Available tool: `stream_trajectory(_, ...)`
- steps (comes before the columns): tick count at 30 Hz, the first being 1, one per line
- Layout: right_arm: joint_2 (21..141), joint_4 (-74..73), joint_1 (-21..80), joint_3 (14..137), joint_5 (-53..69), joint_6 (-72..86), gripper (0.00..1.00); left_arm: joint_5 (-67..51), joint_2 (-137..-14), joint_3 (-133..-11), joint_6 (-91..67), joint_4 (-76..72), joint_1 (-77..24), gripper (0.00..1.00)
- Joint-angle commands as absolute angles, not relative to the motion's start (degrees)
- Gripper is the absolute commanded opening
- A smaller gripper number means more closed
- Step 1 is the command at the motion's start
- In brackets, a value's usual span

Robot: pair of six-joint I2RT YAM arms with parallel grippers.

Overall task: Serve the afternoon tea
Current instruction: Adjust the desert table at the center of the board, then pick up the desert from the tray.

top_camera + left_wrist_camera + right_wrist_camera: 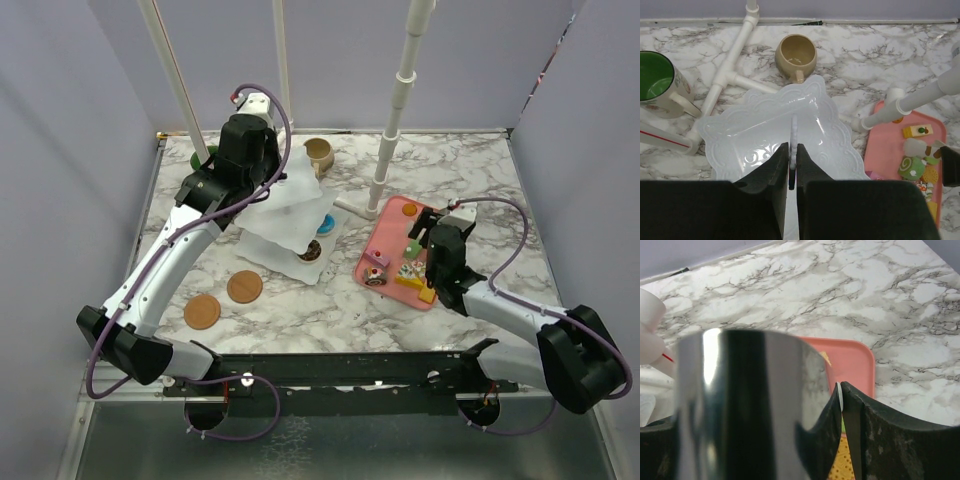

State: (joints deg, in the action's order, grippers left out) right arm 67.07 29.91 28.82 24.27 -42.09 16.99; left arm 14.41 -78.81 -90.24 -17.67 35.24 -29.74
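So the left tool [792, 152] is pinched shut on the upright fin of the 3-tier stand [290, 215]. The pastries [408, 270] sit to its right on the pink tray [385, 240], closer to the right tool [437, 262]; whether that one holds anything is unclear.

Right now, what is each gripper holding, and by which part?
The left gripper holds the white stand by its centre handle; the right gripper, unclear, both whether it holds anything and by which part.

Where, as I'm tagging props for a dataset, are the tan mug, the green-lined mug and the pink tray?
tan mug [796, 54]: left wrist view, inside its bowl.
green-lined mug [652, 75]: left wrist view, green inner wall.
pink tray [388, 228]: top external view, bare floor near its left edge.
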Motion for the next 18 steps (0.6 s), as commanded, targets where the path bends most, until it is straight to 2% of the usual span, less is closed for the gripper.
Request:
stream_trajectory(1,69.48,34.73,27.8,25.82,-40.27,17.06,0.75,15.08,-76.98,-90.33,-20.84,32.86,-29.8,0.18)
stream_trajectory(6,72.39,36.58,27.61,26.53,-38.63,16.17,0.72,10.21,-77.34,-90.89,-19.99,32.7,-29.84,0.59)
stream_trajectory(8,73.51,37.07,27.6,26.86,-38.19,15.93,0.69,7.99,-77.34,-91.58,-17.72,32.86,-29.76,0.7)
stream_trajectory(12,74.58,37.18,27.6,27.16,-37.36,15.78,0.56,4.79,-75.93,-92.43,-10.31,33.95,-29.71,0.79)
stream_trajectory(15,74.41,37.28,27.61,27.15,-36.83,14.9,0.45,3.54,-74.8,-92.29,-3.46,35.63,-29.71,0.81)
stream_trajectory(18,73.73,37.03,27.6,27.46,-36.44,13.98,0.38,2.61,-74.71,-92.24,2.96,38.27,-29.55,0.82)
